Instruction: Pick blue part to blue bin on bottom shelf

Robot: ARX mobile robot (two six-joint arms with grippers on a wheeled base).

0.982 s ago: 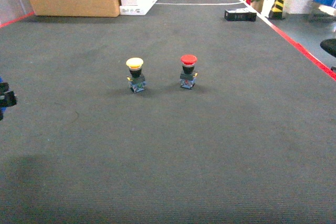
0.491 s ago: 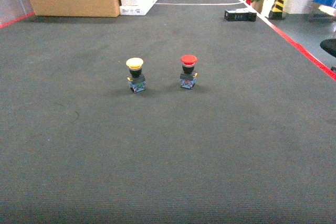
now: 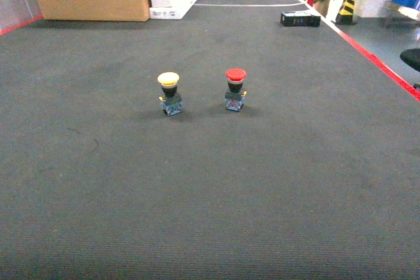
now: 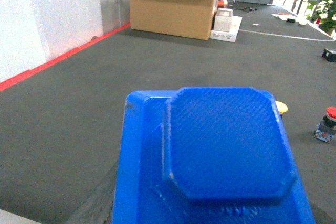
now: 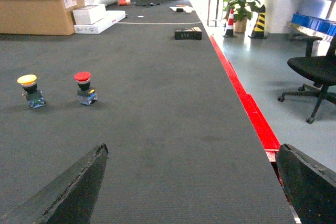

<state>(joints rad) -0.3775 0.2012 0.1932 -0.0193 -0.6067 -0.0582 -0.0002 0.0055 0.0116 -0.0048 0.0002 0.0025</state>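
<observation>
Head view: I log a yellow push-button (image 3: 169,94) and a red push-button (image 3: 235,88) upright on dark carpet (image 3: 210,188); no pincer visible.
Left wrist: the blue part (image 4: 220,156) fills my frame right at the left pincer; grip cannot be told.
Right wrist: right pincer (image 5: 191,187) fingers spread apart, buttons ahead-left.
</observation>
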